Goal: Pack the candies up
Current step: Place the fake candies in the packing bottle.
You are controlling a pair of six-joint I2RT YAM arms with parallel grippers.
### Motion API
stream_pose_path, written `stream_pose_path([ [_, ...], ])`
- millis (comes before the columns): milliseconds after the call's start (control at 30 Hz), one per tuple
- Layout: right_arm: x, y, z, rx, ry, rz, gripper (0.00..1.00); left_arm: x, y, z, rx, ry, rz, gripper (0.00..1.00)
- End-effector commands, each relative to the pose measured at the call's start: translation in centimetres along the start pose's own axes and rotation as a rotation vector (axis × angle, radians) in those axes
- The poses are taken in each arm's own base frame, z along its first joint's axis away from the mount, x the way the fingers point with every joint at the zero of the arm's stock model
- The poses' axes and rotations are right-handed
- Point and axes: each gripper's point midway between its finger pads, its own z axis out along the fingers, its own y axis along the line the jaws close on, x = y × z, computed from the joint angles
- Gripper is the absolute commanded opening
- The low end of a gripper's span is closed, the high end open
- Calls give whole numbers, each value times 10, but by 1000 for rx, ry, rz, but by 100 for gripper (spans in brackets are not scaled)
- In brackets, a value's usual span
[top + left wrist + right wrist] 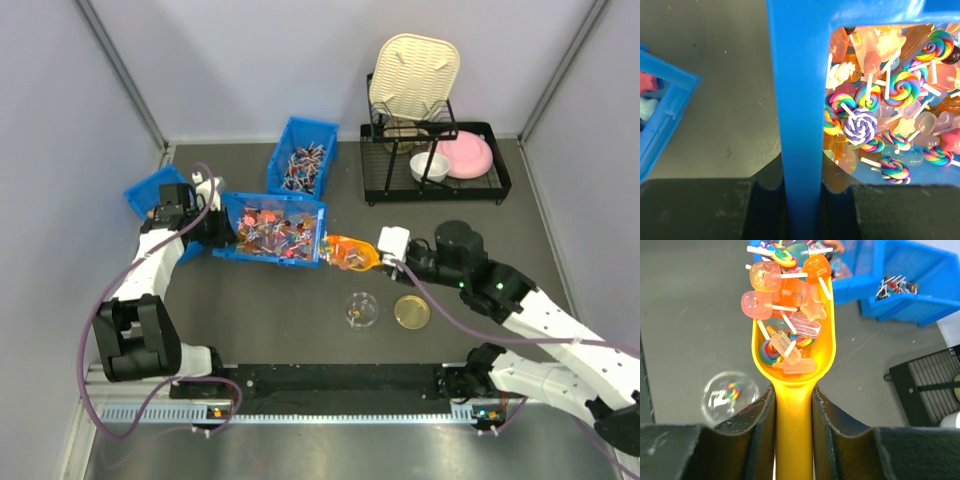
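Spillage is the worry: the right gripper (794, 405) is clamped on the handle of a yellow scoop (794, 450) heaped with candies (785, 300), some overhanging its tip. Any tilt or jerk on the way to the clear cup (730, 392) could scatter them. Farther off, the left gripper (802, 200) pinches the wall of the blue bin (800, 100) holding the remaining candies; a slip there would shift it.

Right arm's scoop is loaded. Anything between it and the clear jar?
Nothing visible. The yellow scoop, heaped with candies, sits just off the blue bin. Only bare table separates it from the clear jar, which is open, its gold lid lying beside it.
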Motion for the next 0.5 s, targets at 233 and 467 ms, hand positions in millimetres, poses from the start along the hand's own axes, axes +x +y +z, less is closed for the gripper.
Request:
stream_pose_path([
  [233,56,41,-47,-82,119,-105,0,-43,-16,-14,80,-162,31,0],
  [467,83,53,-58,-110,201,-114,0,-42,-10,-15,67,-161,17,0],
])
